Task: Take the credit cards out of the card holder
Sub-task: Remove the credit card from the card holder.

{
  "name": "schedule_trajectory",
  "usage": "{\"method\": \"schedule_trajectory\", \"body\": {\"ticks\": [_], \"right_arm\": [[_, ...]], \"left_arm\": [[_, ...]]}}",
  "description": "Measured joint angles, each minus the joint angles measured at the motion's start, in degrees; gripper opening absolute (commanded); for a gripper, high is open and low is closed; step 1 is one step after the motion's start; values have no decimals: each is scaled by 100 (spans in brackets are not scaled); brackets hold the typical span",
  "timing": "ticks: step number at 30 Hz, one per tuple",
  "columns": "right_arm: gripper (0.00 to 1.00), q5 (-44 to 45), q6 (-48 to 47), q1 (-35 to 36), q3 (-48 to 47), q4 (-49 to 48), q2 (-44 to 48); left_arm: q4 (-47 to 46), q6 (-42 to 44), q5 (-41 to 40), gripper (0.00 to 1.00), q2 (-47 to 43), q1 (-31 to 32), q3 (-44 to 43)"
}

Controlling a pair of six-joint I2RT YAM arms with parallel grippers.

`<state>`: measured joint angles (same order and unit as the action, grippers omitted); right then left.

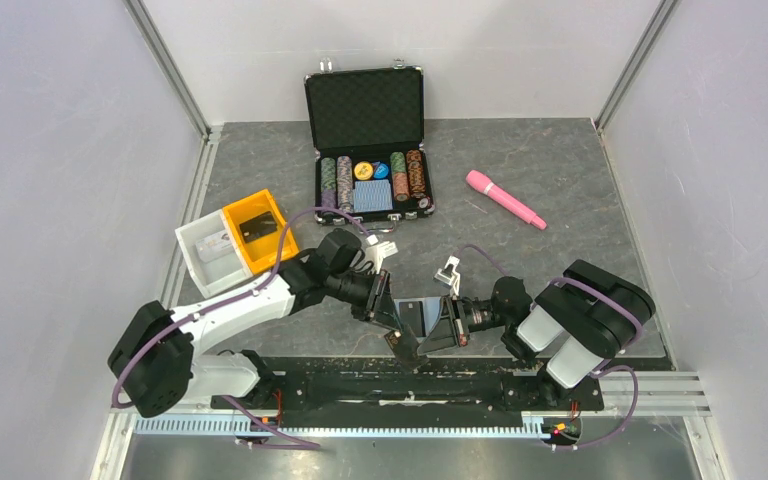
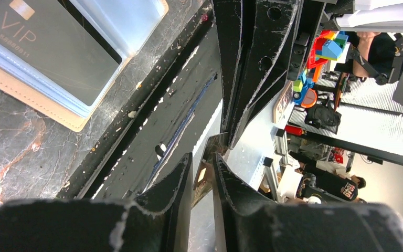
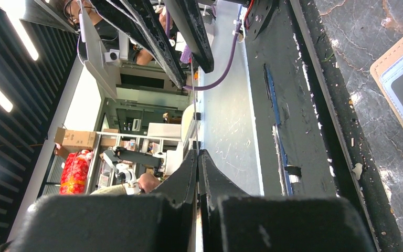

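Overhead, both arms meet low over the table's near edge, the left gripper (image 1: 392,325) and right gripper (image 1: 438,335) facing each other. The card holder (image 1: 418,315) lies open flat between them, just beyond the black base rail (image 1: 520,385). A dark card (image 1: 403,347) hangs at the rail's edge, below the holder. A poker-chip case (image 1: 365,140) and a pink marker (image 1: 505,198) sit well apart at the far side, and a yellow bin (image 1: 253,230) is at the left.

At the left wrist, the left gripper (image 2: 202,168) is closed to a narrow slit, with the card (image 2: 205,176) edge-on inside it. The holder (image 2: 26,94) rests on the marbled top beside the rail, a VIP card (image 2: 47,47) in its sleeve.

At the right wrist, the right gripper (image 3: 197,157) has its fingers almost together, pinching the thin card (image 3: 194,121). The holder's tan corner (image 3: 399,58) shows at the right.
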<state>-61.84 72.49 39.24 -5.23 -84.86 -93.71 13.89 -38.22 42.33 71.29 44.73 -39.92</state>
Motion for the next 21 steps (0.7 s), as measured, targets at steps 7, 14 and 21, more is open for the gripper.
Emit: {"method": "schedule_trajectory", "body": {"ticks": [7, 14, 21], "right_arm": [[8, -7, 24, 0, 0, -2, 0], [39, 107, 48, 2, 0, 0, 0], [70, 413, 46, 2, 0, -35, 28]], "left_arm": [[-79, -31, 149, 2, 37, -2, 4], [-297, -184, 310, 2, 33, -39, 98], [-328, -326, 214, 2, -205, -444, 400]]}}
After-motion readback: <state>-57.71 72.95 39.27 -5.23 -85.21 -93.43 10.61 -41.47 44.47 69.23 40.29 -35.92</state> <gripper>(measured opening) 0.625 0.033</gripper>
